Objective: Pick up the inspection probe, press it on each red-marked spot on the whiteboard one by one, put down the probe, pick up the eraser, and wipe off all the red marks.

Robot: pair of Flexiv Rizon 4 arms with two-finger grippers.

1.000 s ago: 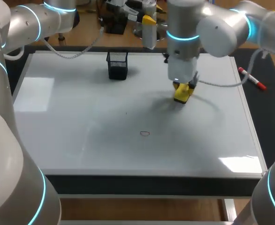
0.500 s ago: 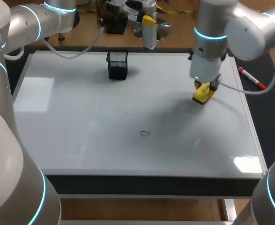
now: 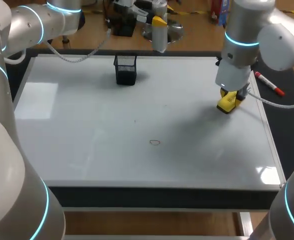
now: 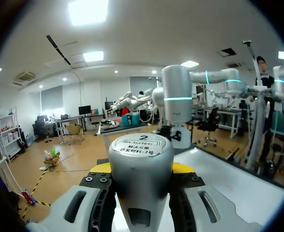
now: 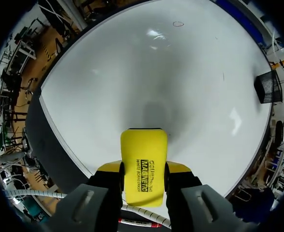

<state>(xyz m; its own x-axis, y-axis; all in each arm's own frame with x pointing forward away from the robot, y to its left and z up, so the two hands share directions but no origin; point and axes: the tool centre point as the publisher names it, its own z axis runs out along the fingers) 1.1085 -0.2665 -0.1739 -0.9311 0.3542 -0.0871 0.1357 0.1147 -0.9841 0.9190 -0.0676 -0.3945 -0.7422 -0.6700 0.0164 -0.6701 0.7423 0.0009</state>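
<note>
The silver cylindrical inspection probe [image 3: 160,40] hangs above the whiteboard's far edge, with my left gripper [image 3: 158,22] shut on it. In the left wrist view the probe [image 4: 141,154] fills the gap between the left gripper's [image 4: 142,170] fingers. My right gripper [image 3: 230,99] is shut on the yellow eraser [image 3: 226,105], low over the whiteboard [image 3: 86,130] near its right edge. From the right wrist, the eraser [image 5: 143,162] sticks out ahead of the right gripper [image 5: 142,175]. A small oval mark [image 3: 155,142] lies mid-board and shows in the right wrist view as the oval mark [image 5: 178,23]. The oval mark is red.
A black mesh basket [image 3: 126,70] stands on the board's far side, left of the probe; the basket [image 5: 268,87] also shows from the right wrist. A red marker [image 3: 269,83] lies on the dark surface just beyond the board's right edge.
My right arm has carried the eraser to the right across the board, from near the middle to close by the right edge. The left arm and probe have not moved.
</note>
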